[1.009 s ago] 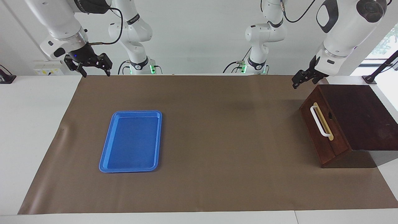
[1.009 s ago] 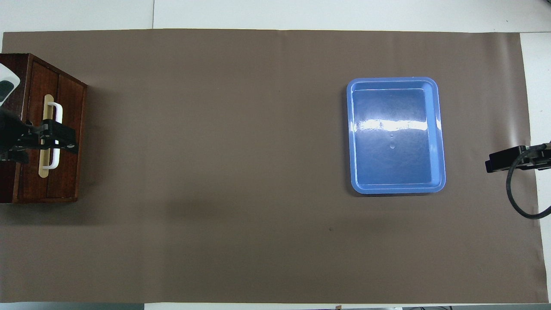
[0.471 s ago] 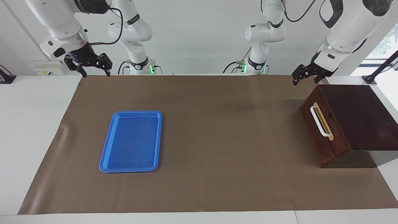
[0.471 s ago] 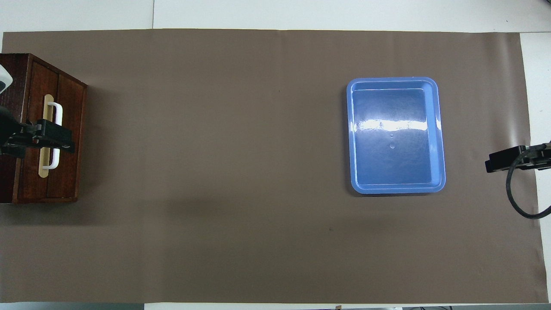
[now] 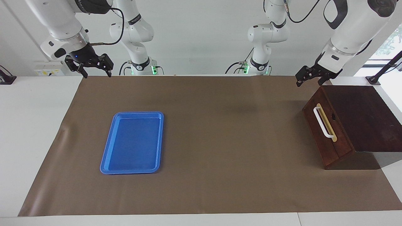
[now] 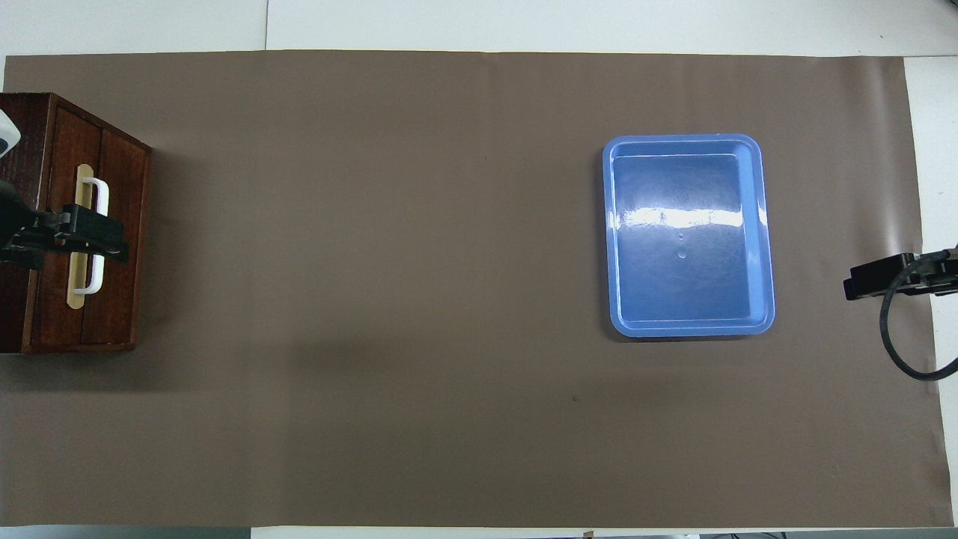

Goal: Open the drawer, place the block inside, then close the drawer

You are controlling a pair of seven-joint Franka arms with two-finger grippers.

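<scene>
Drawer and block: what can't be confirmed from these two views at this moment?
- Block: seen in neither view; whether it lies inside the closed drawer cannot be told, since the front hides the interior.
- Handle: in the overhead view the raised left pincer covers its middle.
- Right pincer: in the overhead view only a dark part shows at the edge.
- Cabinet: cut off by the edge in both views.

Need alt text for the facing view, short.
A shut wooden drawer sits at the left arm's end of a brown mat, with the open left gripper raised above it. A blue tray lies toward the right arm's end; the open right gripper waits, raised.
</scene>
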